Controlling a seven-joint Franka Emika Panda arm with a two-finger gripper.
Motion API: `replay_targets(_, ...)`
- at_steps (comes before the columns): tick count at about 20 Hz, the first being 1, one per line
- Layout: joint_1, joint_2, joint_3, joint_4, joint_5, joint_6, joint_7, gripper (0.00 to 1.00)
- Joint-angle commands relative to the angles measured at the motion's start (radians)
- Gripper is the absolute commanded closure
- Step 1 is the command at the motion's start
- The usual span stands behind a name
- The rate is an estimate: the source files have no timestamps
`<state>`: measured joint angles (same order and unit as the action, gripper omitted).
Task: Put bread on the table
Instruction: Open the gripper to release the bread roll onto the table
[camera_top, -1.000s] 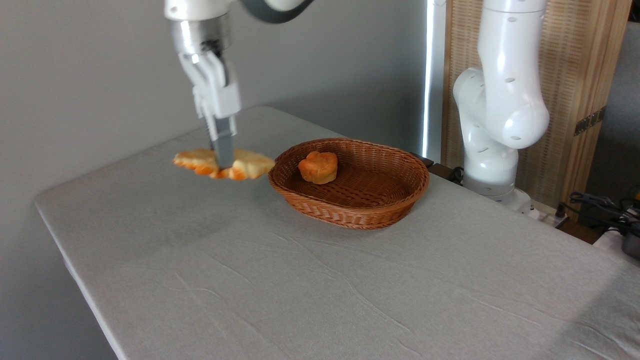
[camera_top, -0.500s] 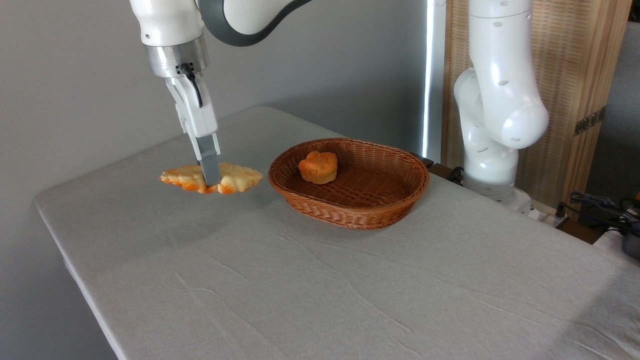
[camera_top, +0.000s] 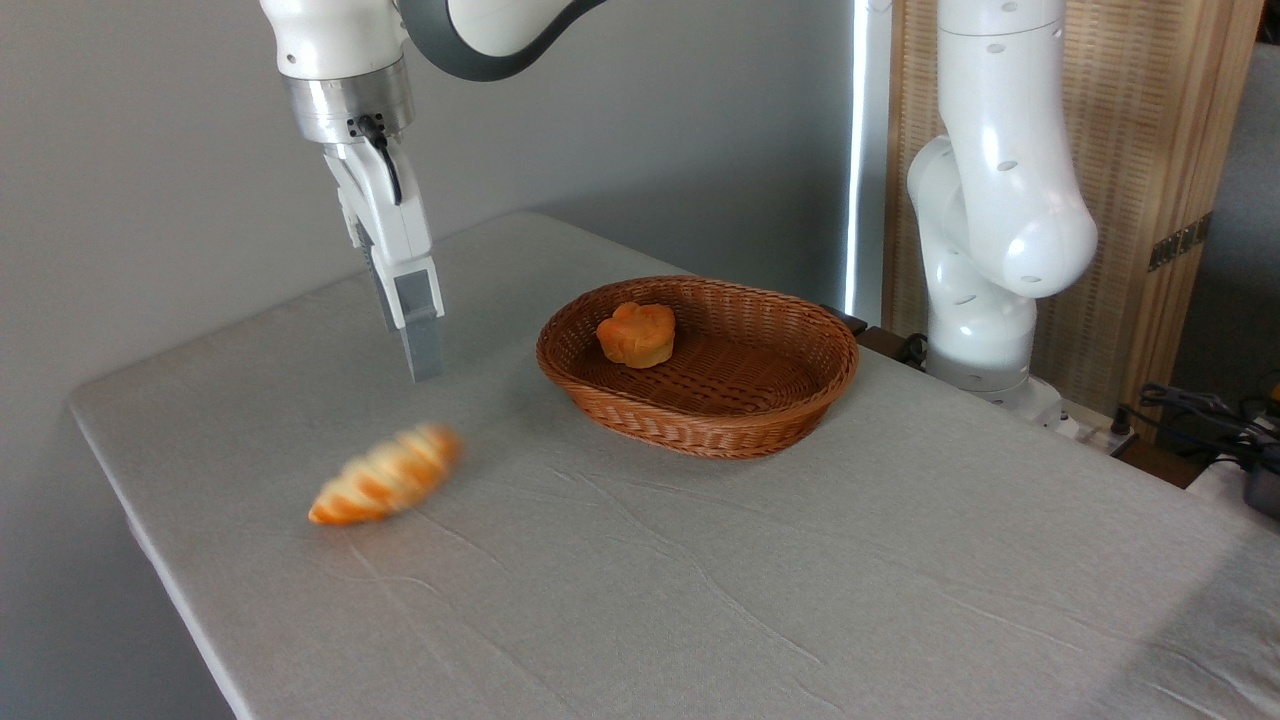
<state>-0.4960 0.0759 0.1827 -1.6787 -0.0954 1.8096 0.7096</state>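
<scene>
Bread (camera_top: 385, 474), motion-blurred, lies on or just above tabletop (camera_top: 700, 600) left of basket (camera_top: 697, 365); claw (camera_top: 420, 345) hangs empty above, finger gap unreadable edge-on; loaf probably light, soft, best pinched mid-length across its narrow width.

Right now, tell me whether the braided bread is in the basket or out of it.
Out. The bread is down at the grey table, left of the basket and below the hand. It looks blurred, so it may not have settled.
</scene>
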Motion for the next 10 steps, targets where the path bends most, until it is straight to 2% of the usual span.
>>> replay_targets(1, -0.003, -0.002, 0.012, 0.031, -0.014, -0.026, -0.009, 0.00)
replay_targets(6, 0.004, -0.004, 0.015, 0.046, -0.015, -0.027, -0.010, 0.00)
replay_targets(10, 0.019, -0.011, 0.038, 0.083, -0.012, -0.027, -0.091, 0.00)
